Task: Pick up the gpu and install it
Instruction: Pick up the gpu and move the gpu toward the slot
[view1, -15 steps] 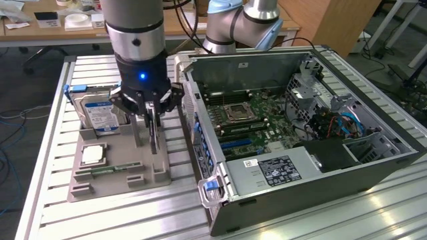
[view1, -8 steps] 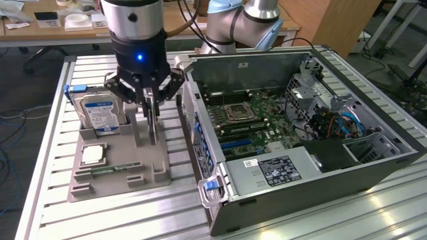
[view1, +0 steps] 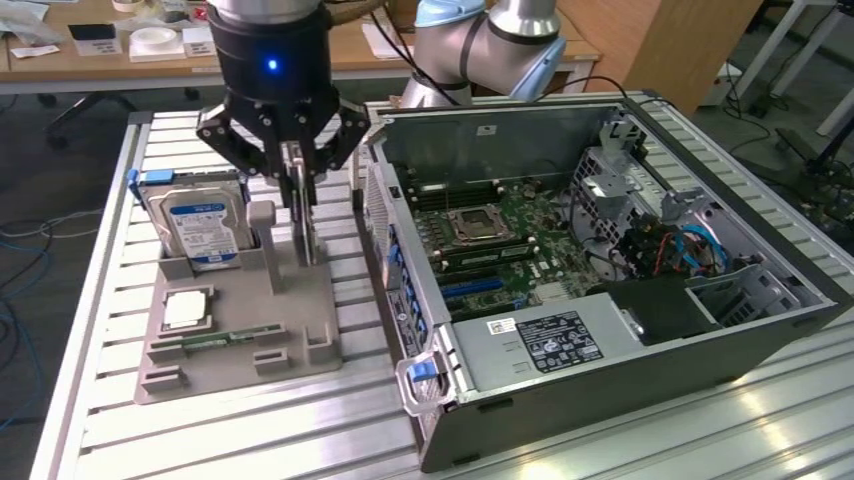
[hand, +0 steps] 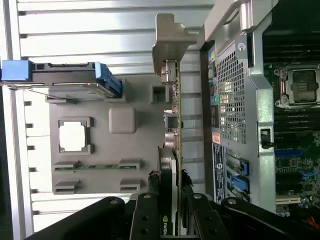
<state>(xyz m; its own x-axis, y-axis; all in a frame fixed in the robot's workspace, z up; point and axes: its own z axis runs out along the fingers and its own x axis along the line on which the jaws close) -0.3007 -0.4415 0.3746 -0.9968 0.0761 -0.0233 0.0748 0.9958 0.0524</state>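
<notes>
- The tool (view1: 304, 190) is clamped on the top edge of the graphics card (view1: 311, 245), with one finger pressed against each face.
- The card is held upright above the grey holder (view1: 254, 335) on the table (view1: 100, 330), between the hard drive (view1: 200, 225) and the open computer case (view1: 601, 250).

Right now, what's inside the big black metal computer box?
Inside the open black metal computer case: a green motherboard with a square silver processor socket, and blue cables. A grey labelled box covers whatever lies beneath it.
</notes>
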